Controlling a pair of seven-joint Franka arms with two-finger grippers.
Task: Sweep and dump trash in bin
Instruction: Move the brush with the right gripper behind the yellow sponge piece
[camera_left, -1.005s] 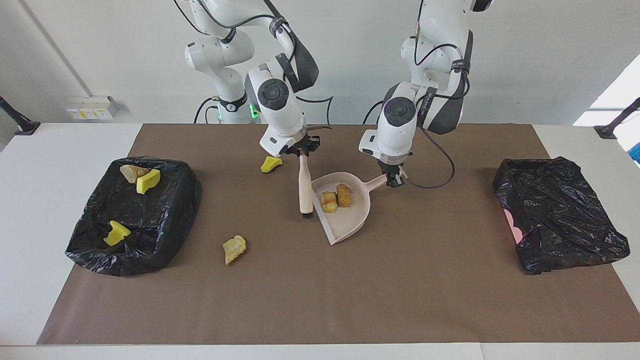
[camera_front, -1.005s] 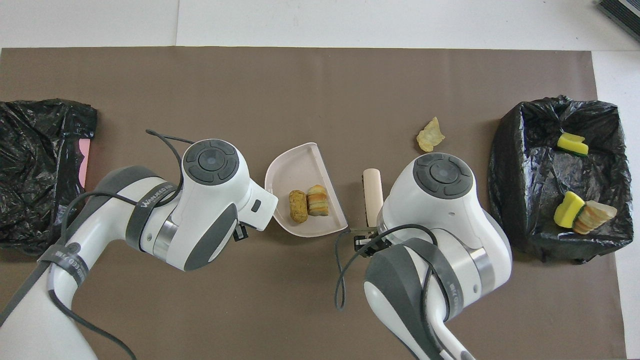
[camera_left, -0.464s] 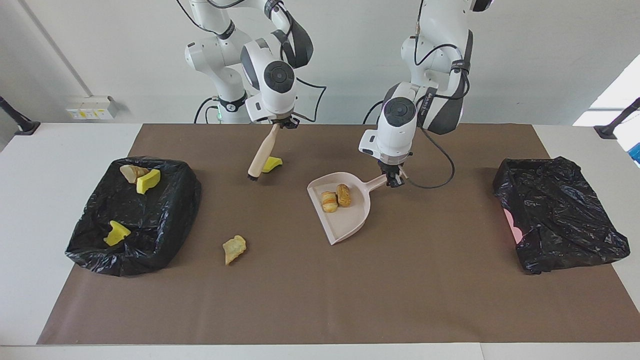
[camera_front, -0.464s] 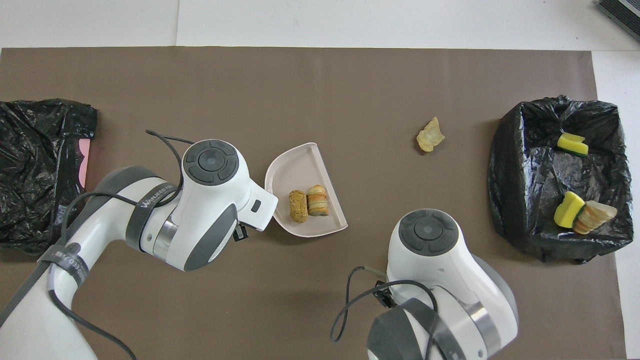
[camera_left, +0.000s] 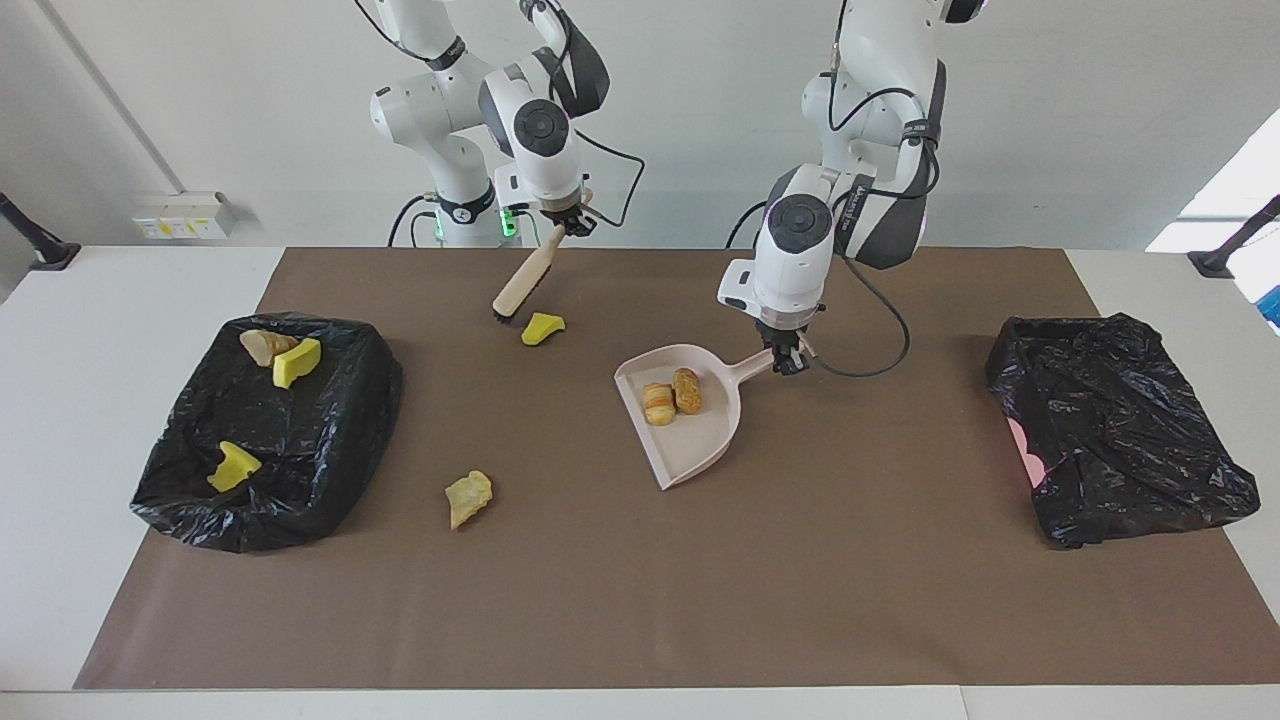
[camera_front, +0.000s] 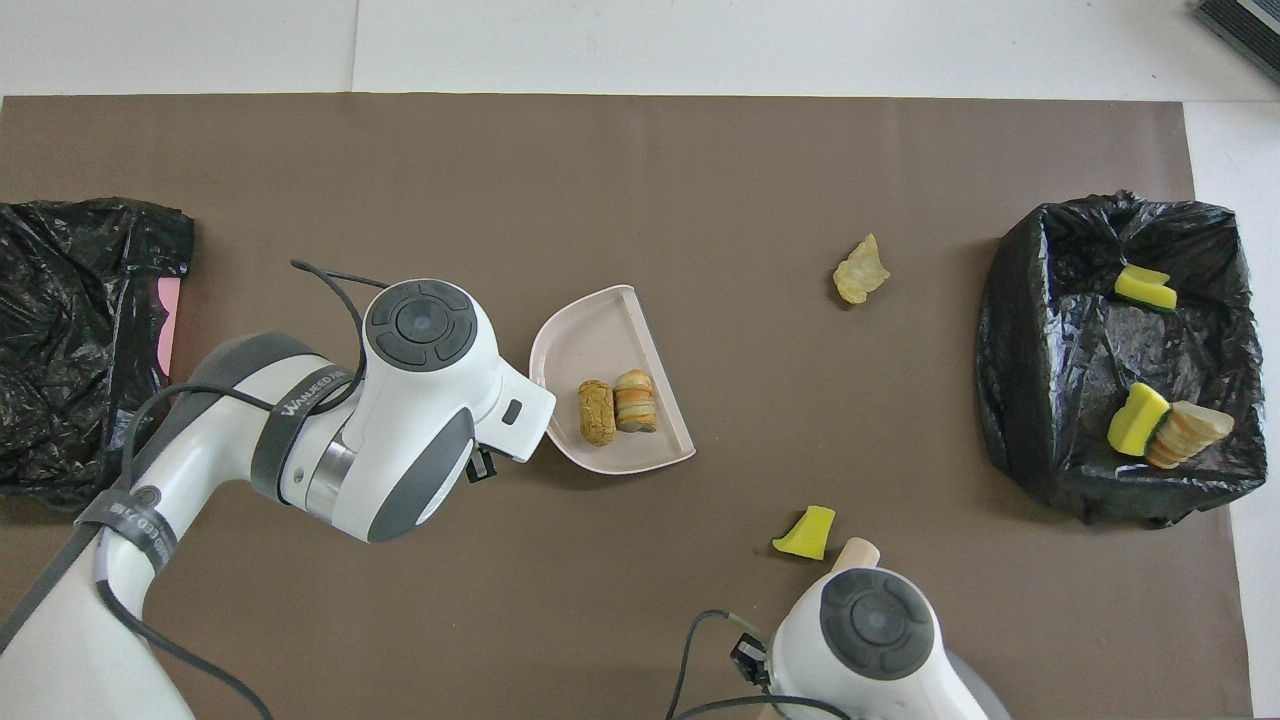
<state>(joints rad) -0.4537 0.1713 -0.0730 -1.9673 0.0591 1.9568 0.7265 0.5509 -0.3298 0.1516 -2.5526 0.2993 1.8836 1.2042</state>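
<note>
A pale pink dustpan (camera_left: 692, 445) (camera_front: 590, 340) lies mid-table with two bread-like trash pieces (camera_left: 658, 403) (camera_front: 597, 412) in it. My left gripper (camera_left: 790, 362) is shut on its handle; in the overhead view the left wrist hides that grip. My right gripper (camera_left: 566, 224) is shut on a beige brush (camera_left: 520, 285) (camera_front: 858, 552), which hangs tilted with its bristles beside a yellow chunk (camera_left: 542, 328) (camera_front: 806, 532). A tan piece (camera_left: 468, 497) (camera_front: 860, 272) lies loose, farther from the robots. The black-lined bin (camera_left: 330, 470) (camera_front: 1010, 400) at the right arm's end holds more trash.
A second black bag (camera_left: 1120, 430) (camera_front: 70, 330) with a pink patch sits at the left arm's end. A brown mat (camera_left: 850, 600) covers the table. Cables hang off both wrists.
My right arm moved the brush away from the dustpan's mouth and swung it toward the robots, beside the yellow chunk. The left arm and dustpan stayed put.
</note>
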